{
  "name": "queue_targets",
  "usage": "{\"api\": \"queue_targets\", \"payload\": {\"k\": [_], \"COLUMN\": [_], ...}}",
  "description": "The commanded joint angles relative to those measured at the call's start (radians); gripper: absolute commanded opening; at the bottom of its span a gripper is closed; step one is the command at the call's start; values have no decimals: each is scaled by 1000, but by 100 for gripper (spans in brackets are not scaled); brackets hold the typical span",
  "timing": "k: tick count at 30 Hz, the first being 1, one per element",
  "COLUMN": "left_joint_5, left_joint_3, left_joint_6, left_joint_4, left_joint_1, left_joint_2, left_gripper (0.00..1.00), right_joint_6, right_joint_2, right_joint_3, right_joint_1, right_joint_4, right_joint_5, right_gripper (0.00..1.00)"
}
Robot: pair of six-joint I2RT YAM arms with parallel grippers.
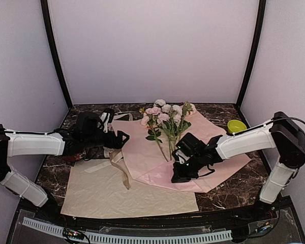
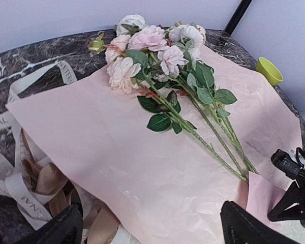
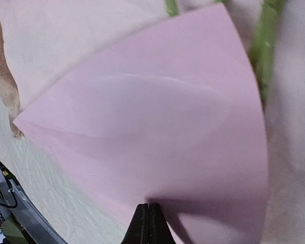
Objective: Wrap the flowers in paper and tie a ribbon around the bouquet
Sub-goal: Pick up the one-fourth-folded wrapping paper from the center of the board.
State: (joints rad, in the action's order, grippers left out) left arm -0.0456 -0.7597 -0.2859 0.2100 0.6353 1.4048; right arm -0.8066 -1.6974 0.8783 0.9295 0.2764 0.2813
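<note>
Kim: Desk (image 1: 229, 190) is dark marble. On it is a cream sheet (image 1: 107, 195), flat at the near edge, left of centre.

Raj: And the paper (image 1: 142, 147)?

Kim: Spread mid-desk, near-left edge overlapping the cream sheet. Its near corner is folded up and over, towards the stem ends.

Raj: I see the flowers (image 1: 166, 122) lying loose on top. Heads at the far edge, stems pointing to the near side, nothing wrapped round them.

Kim: Agreed. The ribbon (image 1: 123, 175) lies slack just left of the paper and trails onto the cream sheet. A paler lettered ribbon tangle (image 2: 20, 198) sits beside it.

Raj: Left gripper (image 1: 119, 138)?

Kim: Hovers above the ribbons at the paper's left edge, jaws spread wide, holding nothing.

Raj: Right gripper (image 1: 179, 175)?

Kim: Pinched fully closed on the folded paper corner. Its wrist view shows both tips together on the pink edge, near the stem ends.

Raj: Smallest item is the green cup (image 1: 237, 126), far right on bare desk, just beside the paper.
</note>
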Motion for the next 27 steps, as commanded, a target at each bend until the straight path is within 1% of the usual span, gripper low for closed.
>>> {"api": "queue_targets", "payload": {"k": [1,3,4,5,8,9,12,17,22,23,25,27], "left_joint_5": [35,45,33,17,-6,-10,0,20,-6,3,25,22], "left_joint_3": [60,-15,-45,-67,-82,-75,-58,-56,-76,-88,-107,-106], "left_joint_6": [-37,-28,-31,-38,-93,-108,-127,-156,-159,-162,-172,-172], "left_joint_4": [98,-25,-62,-88,-111,-103,-85,-114,-135,-158,-193,-183], "left_joint_1": [-1,-7,-9,-12,-14,-39,-45,-45,-45,-45,-45,-45], "left_joint_2": [1,62,92,121,169,175,175,179,248,266,285,285], "left_gripper": [83,64,58,54,50,50,50,50,50,48,40,34], "right_joint_6": [87,88,84,82,89,90,80,67,60,60,60,60], "right_joint_2": [-30,-45,-54,-64,-111,-124,-155,-194,-193,-193,-190,-191], "right_joint_3": [138,168,177,185,210,213,208,208,193,191,192,188], "right_joint_1": [57,67,68,68,68,68,66,66,66,66,66,66], "right_joint_4": [51,21,12,7,27,29,17,12,2,2,-1,-2], "right_joint_5": [-71,-53,-47,-45,-70,-73,-68,-46,-42,-41,-38,-39], "right_gripper": [0,1,1,1,0,0,0,0,0,0,0,0]}}
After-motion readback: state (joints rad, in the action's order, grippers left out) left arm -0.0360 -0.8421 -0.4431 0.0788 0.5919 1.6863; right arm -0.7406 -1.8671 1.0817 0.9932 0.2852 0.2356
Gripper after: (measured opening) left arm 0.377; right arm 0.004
